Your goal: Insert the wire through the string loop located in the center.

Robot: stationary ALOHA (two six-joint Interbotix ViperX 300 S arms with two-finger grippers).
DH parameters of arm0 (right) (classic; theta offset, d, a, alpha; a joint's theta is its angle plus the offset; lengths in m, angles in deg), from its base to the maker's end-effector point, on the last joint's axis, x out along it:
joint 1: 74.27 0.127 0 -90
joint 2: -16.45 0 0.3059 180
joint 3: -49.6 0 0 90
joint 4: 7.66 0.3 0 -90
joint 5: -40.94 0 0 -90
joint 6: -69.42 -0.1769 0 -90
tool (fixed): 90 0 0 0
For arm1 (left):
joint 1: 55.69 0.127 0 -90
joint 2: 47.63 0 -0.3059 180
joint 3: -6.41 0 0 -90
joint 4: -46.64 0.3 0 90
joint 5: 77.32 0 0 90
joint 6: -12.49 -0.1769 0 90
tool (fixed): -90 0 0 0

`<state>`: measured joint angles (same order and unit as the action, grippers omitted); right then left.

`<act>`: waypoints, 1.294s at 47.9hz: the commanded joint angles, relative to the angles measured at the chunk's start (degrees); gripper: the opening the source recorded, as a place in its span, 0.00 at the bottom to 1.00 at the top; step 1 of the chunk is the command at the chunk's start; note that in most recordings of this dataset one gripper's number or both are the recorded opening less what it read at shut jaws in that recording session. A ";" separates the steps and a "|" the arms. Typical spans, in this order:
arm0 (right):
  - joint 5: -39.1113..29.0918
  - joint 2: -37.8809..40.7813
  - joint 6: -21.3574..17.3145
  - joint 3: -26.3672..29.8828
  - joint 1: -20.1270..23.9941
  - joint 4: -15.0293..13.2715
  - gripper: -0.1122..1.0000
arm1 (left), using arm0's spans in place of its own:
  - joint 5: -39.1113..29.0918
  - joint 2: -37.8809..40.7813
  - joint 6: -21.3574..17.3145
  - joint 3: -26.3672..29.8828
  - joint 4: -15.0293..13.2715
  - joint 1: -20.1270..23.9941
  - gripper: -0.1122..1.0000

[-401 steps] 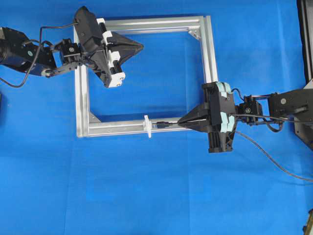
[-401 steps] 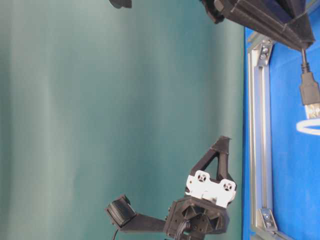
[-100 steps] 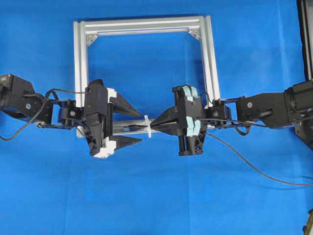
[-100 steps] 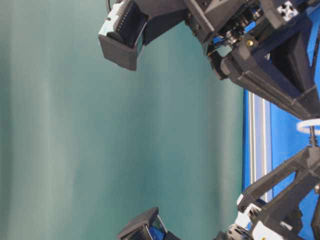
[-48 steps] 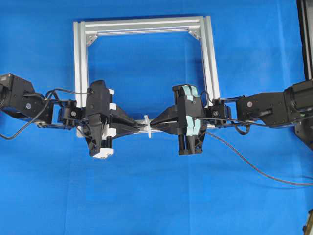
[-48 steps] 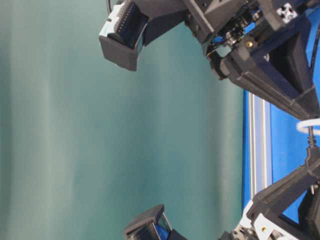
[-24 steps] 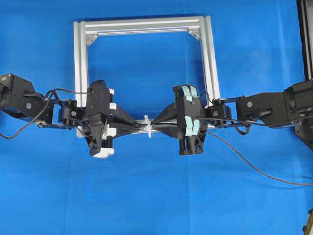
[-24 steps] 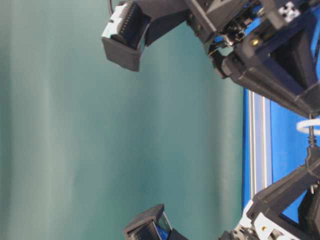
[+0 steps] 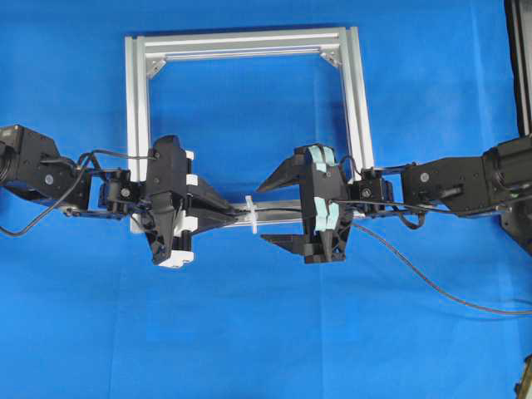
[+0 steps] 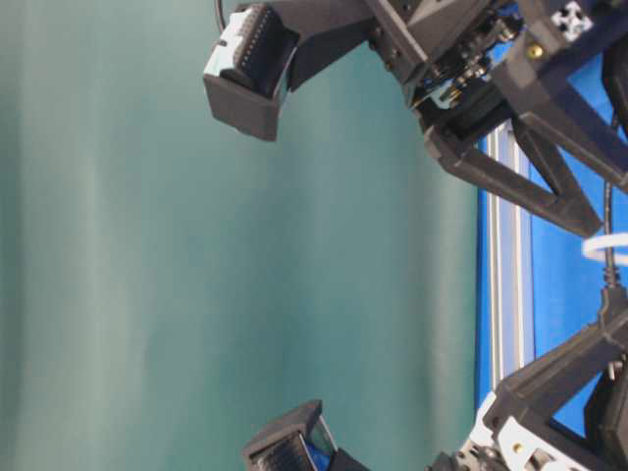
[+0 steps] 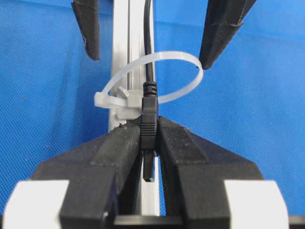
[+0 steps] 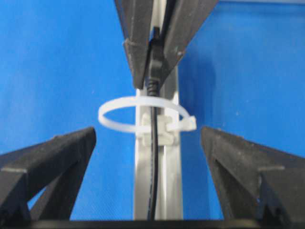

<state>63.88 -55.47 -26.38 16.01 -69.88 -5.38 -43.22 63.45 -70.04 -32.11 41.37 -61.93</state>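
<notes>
The white string loop [image 9: 251,214] stands on the near bar of the silver frame [image 9: 137,125]. The black wire [image 9: 432,287] runs along that bar and through the loop [image 11: 186,59]. My left gripper [image 9: 237,216] is shut on the wire's plug [image 11: 149,119] just left of the loop. My right gripper [image 9: 266,213] is open just right of the loop, one finger on each side of the bar, touching nothing. In the right wrist view the wire [image 12: 153,157] lies between its spread fingers [image 12: 57,152] and passes through the loop [image 12: 114,107].
The wire's slack trails over the blue cloth toward the right edge. A black stand [image 9: 519,66] rises at the right edge. Both arms lie low across the frame's near corners.
My right gripper has opened and let go of the wire. Earlier it pushed the plug through the loop, and my left gripper came down from the frame's far corner and shut on the plug.
</notes>
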 commanded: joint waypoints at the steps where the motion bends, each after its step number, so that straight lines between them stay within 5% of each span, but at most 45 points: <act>1: 0.26 -0.79 0.09 0.62 0.09 -0.09 0.97 | 0.35 -1.14 -0.26 0.44 0.09 0.18 0.16; 17: 0.26 -0.97 0.09 0.62 0.09 -0.09 0.97 | 1.41 -6.24 -0.70 -5.54 0.09 -0.44 0.16; 46: -0.97 -1.49 0.09 0.62 0.44 -0.09 0.97 | 4.13 -23.99 -0.62 -27.86 0.09 -1.76 0.16; 62: -1.41 -1.41 0.26 0.62 0.44 -0.09 0.97 | 0.18 -30.94 -2.02 -30.85 0.62 -2.02 0.16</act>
<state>62.29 -55.47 -26.21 16.01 -69.53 -5.38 -41.99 33.21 -71.71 -63.40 41.72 -63.78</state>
